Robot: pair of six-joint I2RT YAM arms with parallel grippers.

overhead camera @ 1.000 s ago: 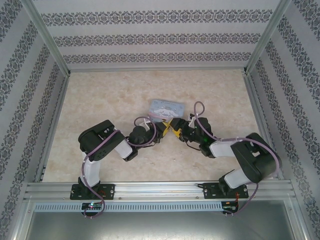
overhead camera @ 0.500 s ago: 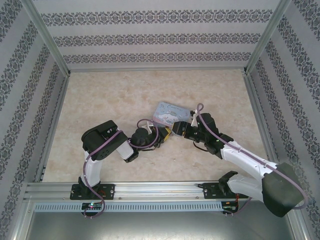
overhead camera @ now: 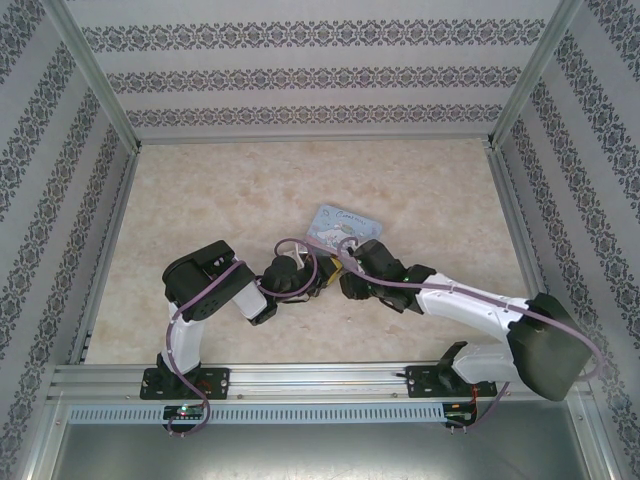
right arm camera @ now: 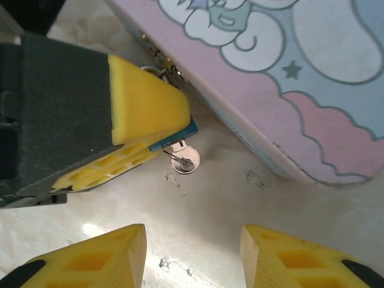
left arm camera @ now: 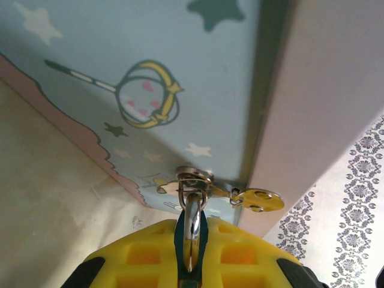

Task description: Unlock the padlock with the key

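Left gripper (left arm camera: 191,255): jaws pinched narrow on the padlock (left arm camera: 192,219), whose shackle meets the clasp (left arm camera: 193,178) on the edge of the tin (right arm camera: 288,90). Key (right arm camera: 183,161): round head sticks out just beside the left fingertip, low over the table (right arm camera: 240,198). Right gripper (right arm camera: 192,258): jaws apart, nothing between them, near the key.

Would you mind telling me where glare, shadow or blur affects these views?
Left wrist view: the tiny metal padlock glints, and shadow darkens the pastel-blue rectangular tin around it. Right wrist view: a glare patch on the beige table; the small round-headed silver key is sharp. Top view: evenly lit, padlock unresolved.
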